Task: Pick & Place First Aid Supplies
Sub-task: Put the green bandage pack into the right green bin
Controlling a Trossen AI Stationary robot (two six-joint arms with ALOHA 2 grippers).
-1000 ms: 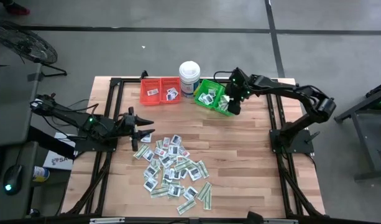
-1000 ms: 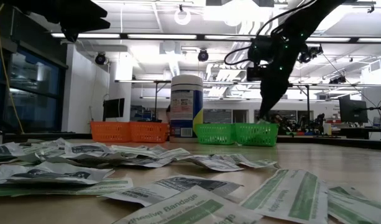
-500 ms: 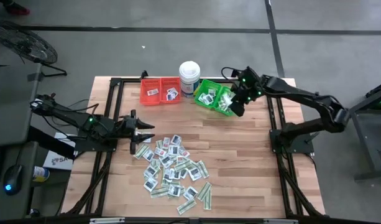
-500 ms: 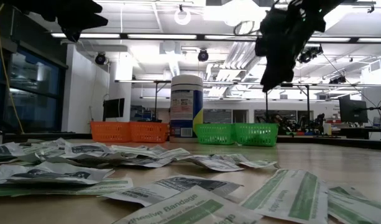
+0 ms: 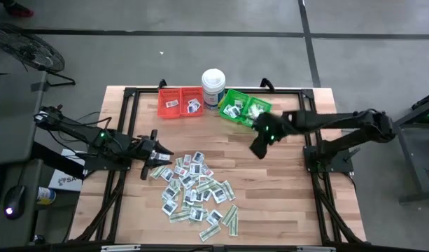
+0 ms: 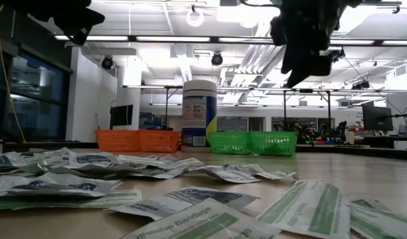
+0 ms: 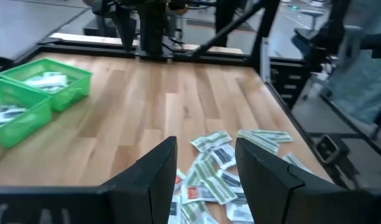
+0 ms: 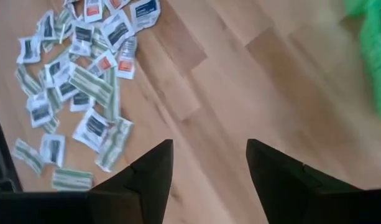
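Since a second ago, my right pincer has swung from the green bin out over bare table, fingers apart and empty. My left pincer, released too, hovers at the edge of the first aid packets scattered mid-table.

The bench is viewed from straight overhead and level from its edge; the packets are shared, perhaps blurred in both wrist views.
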